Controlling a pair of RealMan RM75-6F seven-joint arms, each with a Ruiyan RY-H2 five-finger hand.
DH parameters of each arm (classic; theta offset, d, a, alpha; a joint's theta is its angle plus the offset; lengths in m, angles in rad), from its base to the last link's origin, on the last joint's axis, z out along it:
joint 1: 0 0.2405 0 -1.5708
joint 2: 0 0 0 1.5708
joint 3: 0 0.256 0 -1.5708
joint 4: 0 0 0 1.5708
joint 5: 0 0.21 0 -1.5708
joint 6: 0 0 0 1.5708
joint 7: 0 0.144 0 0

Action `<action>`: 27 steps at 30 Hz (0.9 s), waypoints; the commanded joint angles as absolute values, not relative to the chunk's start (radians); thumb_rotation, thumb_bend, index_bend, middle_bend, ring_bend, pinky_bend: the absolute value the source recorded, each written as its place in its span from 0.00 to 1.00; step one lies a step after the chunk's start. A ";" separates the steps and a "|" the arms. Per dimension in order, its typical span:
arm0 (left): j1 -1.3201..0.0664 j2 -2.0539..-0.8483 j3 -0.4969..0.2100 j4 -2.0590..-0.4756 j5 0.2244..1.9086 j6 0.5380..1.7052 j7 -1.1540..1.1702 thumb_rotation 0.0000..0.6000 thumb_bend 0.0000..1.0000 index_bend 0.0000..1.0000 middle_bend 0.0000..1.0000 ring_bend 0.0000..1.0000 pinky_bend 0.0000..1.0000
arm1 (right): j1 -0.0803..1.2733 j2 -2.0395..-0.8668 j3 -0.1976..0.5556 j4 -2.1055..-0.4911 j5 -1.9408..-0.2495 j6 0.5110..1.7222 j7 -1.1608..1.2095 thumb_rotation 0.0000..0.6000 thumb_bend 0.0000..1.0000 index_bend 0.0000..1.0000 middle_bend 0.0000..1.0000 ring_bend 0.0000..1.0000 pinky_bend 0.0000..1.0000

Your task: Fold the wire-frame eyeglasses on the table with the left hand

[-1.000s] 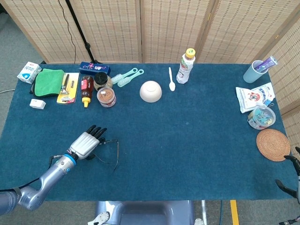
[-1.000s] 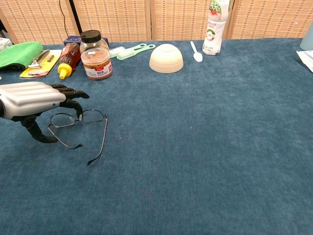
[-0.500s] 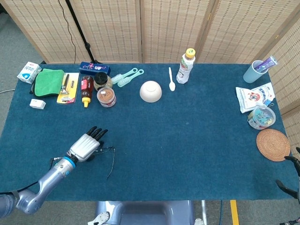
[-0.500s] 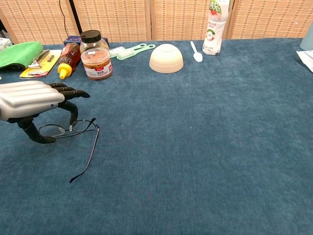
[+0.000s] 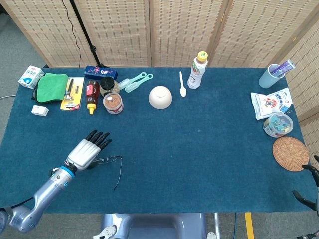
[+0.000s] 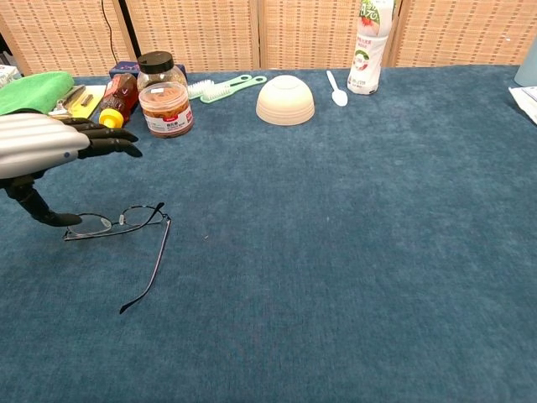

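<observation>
The wire-frame eyeglasses (image 6: pixel 117 222) lie on the blue table (image 6: pixel 352 252) at the front left. Their lenses stand on edge, and one temple (image 6: pixel 148 274) sticks out toward the front edge. The other temple looks folded in behind the lenses. My left hand (image 6: pixel 46 144) hovers above and to the left of them, its fingers stretched out and apart. Its thumb (image 6: pixel 33 206) points down and ends at the frame's left tip. In the head view the left hand (image 5: pixel 85 152) is just left of the eyeglasses (image 5: pixel 112 160). Only dark fingers of my right hand (image 5: pixel 309 195) show at the table's front right corner.
At the back left stand a jar (image 6: pixel 165 107), a sauce bottle (image 6: pixel 118 99), a green cloth (image 5: pixel 52 87) and two brushes (image 5: pixel 135 81). A white bowl (image 6: pixel 285 99), a spoon (image 5: pixel 182 84) and a drink bottle (image 5: pixel 197 70) sit mid-back. A cup (image 5: pixel 271 75), snack packs (image 5: pixel 271 103) and a woven coaster (image 5: pixel 290 154) are at the right.
The eyeglasses slid toward the front edge and one temple swung in behind the lenses. Since then my left hand has lifted up and left off the frame, thumb still by its tip.
</observation>
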State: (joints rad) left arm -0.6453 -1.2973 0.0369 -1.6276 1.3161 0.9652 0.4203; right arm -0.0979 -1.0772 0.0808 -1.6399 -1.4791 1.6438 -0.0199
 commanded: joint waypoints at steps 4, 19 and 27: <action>-0.632 -1.267 0.056 -1.660 1.297 0.954 0.457 0.98 0.23 0.00 0.00 0.00 0.00 | -0.096 -1.079 0.079 -1.638 -1.487 1.645 -0.018 1.00 0.01 0.30 0.10 0.16 0.26; -0.642 -1.395 0.033 -1.534 1.216 0.937 0.594 0.97 0.23 0.00 0.00 0.00 0.00 | -0.104 -1.076 0.072 -1.632 -1.490 1.649 -0.004 1.00 0.01 0.30 0.10 0.16 0.25; -0.685 -1.478 -0.021 -1.439 1.167 0.914 0.628 0.97 0.23 0.00 0.00 0.00 0.00 | -0.107 -1.075 0.072 -1.633 -1.487 1.651 -0.006 1.00 0.01 0.30 0.10 0.16 0.26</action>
State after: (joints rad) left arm -0.6740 -1.4633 -0.0080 -1.4542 1.1780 0.9190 0.6188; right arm -0.1069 -1.0751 0.0721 -1.6330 -1.4865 1.6508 -0.0060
